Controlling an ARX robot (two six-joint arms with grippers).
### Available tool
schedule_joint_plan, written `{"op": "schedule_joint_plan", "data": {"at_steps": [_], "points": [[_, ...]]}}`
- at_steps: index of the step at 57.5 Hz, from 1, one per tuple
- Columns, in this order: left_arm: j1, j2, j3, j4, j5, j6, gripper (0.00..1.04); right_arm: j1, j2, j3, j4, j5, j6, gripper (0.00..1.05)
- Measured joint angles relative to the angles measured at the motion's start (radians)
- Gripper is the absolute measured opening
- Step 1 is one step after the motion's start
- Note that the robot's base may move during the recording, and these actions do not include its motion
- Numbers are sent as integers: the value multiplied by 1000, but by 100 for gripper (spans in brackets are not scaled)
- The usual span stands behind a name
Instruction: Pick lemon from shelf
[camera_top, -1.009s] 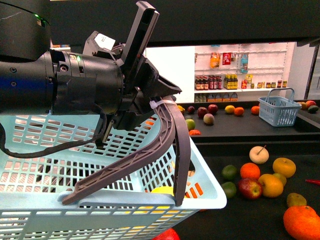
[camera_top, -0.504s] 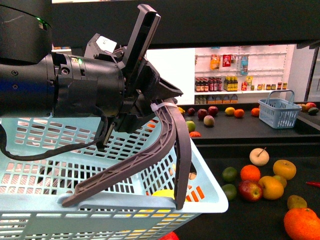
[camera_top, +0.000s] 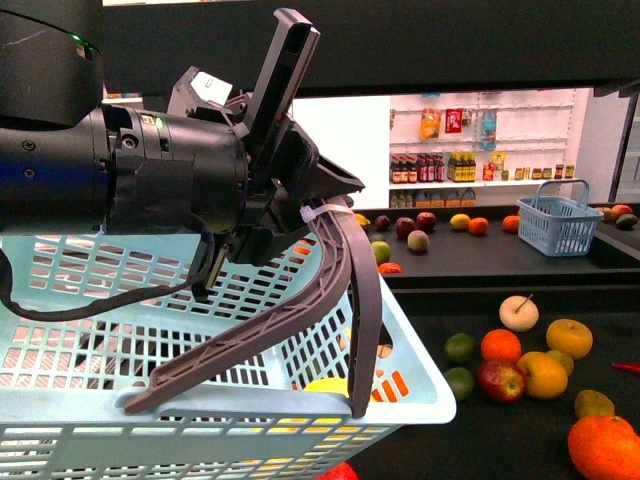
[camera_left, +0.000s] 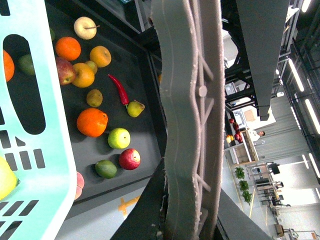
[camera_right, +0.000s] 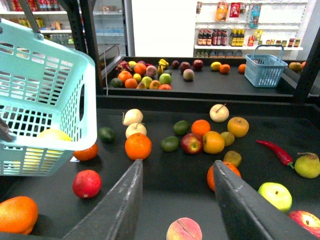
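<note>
My left gripper (camera_top: 315, 215) is shut on the grey basket handle (camera_top: 345, 290), holding the light blue basket (camera_top: 120, 290) up over the left side of the shelf. The handle (camera_left: 187, 100) fills the left wrist view, clamped at the gripper (camera_left: 187, 220). The lemon (camera_top: 325, 384), bright yellow, lies inside the basket and shows through the mesh (camera_right: 52, 135). My right gripper (camera_right: 177, 163) hangs open and empty above the loose fruit on the shelf's dark tray (camera_right: 165, 187), to the right of the basket (camera_right: 45, 85).
Loose fruit covers the tray: an orange (camera_right: 138, 146), a red apple (camera_right: 191, 143), a peach (camera_right: 183, 231), a red chili (camera_right: 274, 150) and a pear (camera_right: 307, 165). A small blue basket (camera_right: 266, 67) stands on the back tier, with white bottle shelves (camera_right: 220, 37) beyond.
The left arm and basket shifted slightly a second ago and have held still since. No fruit has moved.
</note>
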Motion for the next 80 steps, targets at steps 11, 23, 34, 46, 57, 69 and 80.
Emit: {"op": "schedule_joint_plan", "data": {"at_steps": [11,23,34,46,57,69,80], "points": [[0,0,0,0,0,0,11,0,0,0,0,0,0,87],[0,0,0,0,0,0,11,0,0,0,0,0,0,97],[-1,18,-10,150,-127,-132,11,0,0,0,0,0,0,97],[51,64,-5,312,-232,-251,10,0,0,0,0,0,0,97],[158,129,-5,553,-360,-444,10,0,0,0,0,0,0,97],[348,179,-2,758,-507,-599,10,0,-1,0,0,0,0,97],[479,247,-2,809,-487,-640,10,0,-1,0,0,0,0,97]]}}
